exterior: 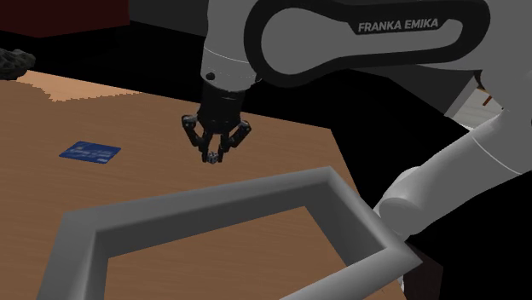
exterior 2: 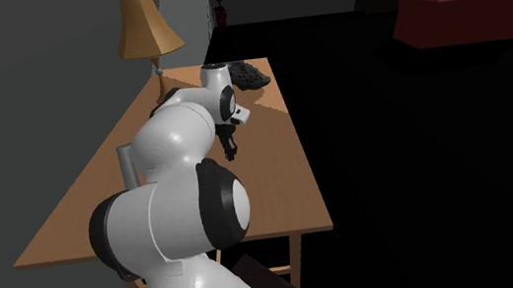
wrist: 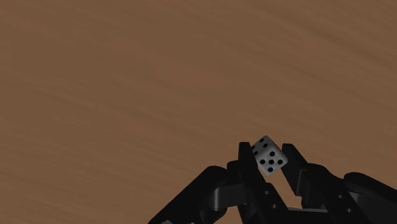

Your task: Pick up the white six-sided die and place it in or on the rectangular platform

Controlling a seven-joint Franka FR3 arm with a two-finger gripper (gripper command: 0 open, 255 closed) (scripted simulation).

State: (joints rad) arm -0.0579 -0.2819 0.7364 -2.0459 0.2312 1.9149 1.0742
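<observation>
A small white die with black pips sits clasped between my black fingers in the wrist view. My gripper hangs shut on the die above the brown wooden table, with the die a pale speck at the fingertips. The rectangular platform is a grey frame with raised walls, lying on the table nearer the camera than the gripper in the shoulder view. In the second exterior view the gripper is partly hidden behind the white arm.
A blue card lies on the table to the shoulder view's left. A dark lumpy object sits at the far left corner, also seen as dark object near a lamp. The table edge drops off beside the arm.
</observation>
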